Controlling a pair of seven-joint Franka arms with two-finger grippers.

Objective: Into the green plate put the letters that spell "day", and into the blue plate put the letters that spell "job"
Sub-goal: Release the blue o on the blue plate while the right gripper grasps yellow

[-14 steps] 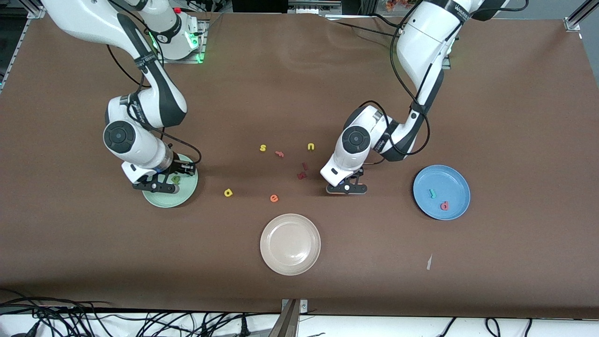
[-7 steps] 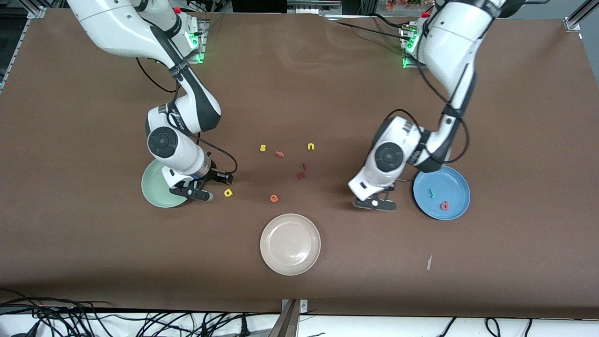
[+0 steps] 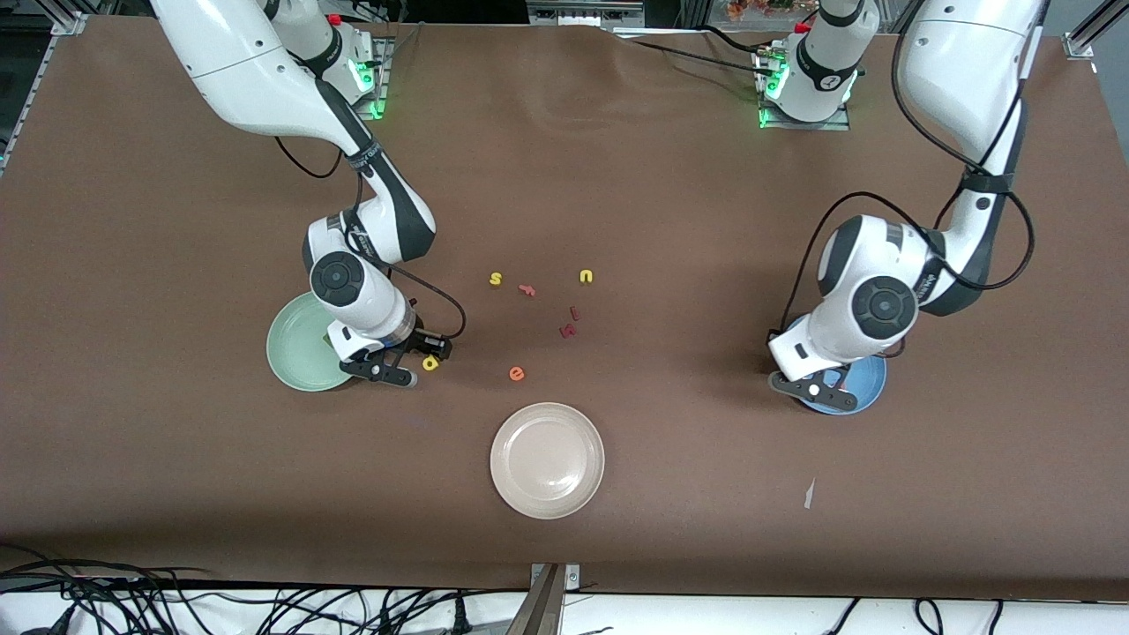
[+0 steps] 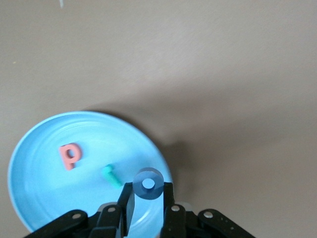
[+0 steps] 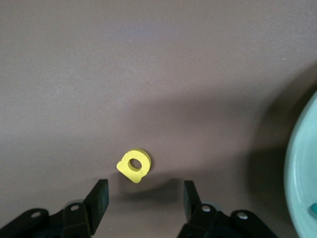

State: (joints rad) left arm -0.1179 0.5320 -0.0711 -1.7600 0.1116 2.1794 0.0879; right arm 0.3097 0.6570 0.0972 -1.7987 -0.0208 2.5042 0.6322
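left gripper (image 4: pixel 147 198) clamped on flat blue foam ring "o" (image 4: pixel 148 183) over round blue plate (image 4: pixel 44 198); right gripper (image 5: pixel 143 196) spread wide above flat-lying yellow foam bowl-and-stem letter (image 5: pixel 133 165).

1. Table (image 3: pixel 670 203): plain brown.
2. Green plate (image 3: pixel 295 353): pale mint.
3. Blue plate (image 4: pixel 44 198): light blue inside, medium blue in the front view.
4. Third plate (image 3: pixel 547 459): beige.
5. Ring "o" (image 4: pixel 148 183): blue.
6. Bowl-and-stem letter (image 4: pixel 69 155) in the blue plate: salmon-red; hook "j" (image 4: pixel 112 175): teal.
7. Letter (image 5: pixel 133 165) on the table: yellow.
8. "s" (image 3: pixel 496 279) and "u" (image 3: pixel 586 276): yellow; "e" (image 3: pixel 517 374): orange.
9. Arms: white with black joints.
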